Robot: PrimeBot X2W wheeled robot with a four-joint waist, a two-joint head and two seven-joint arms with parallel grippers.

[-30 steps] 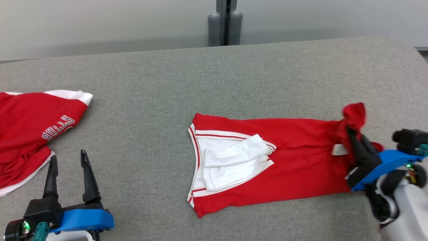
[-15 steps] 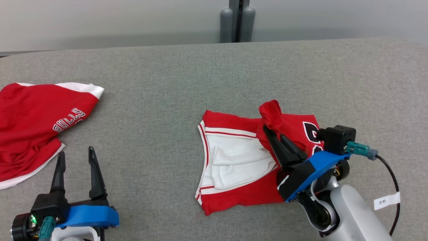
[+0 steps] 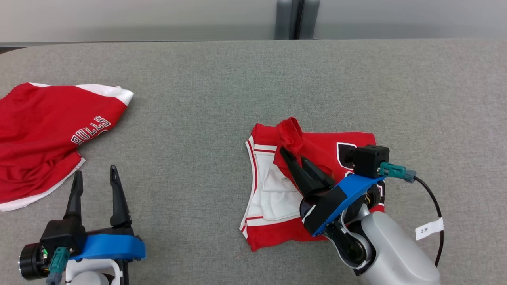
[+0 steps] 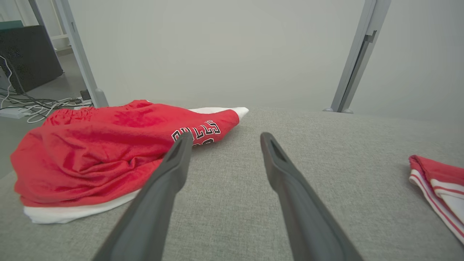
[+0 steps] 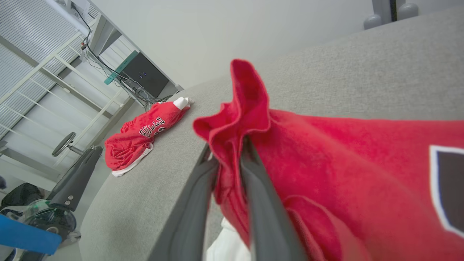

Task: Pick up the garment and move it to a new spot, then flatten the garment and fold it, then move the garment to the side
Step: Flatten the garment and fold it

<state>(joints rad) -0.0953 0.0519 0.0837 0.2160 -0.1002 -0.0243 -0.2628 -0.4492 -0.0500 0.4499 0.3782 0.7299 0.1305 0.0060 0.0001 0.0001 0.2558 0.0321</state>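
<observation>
Folding step in hand, by my judgement. Garment (image 3: 321,144) lies right of centre in the head view on the bench (image 3: 198,99), its right part doubled leftward over the white panel (image 3: 277,198). Right end effector (image 3: 293,155) is nearly closed, pinching a bunched red edge raised above the cloth. Left end effector (image 3: 96,170), lower left, stands wide apart and empty, near the second garment (image 3: 47,134) at the left edge. Next move calls for lowering the pinched edge squarely onto the garment's left end before release.
</observation>
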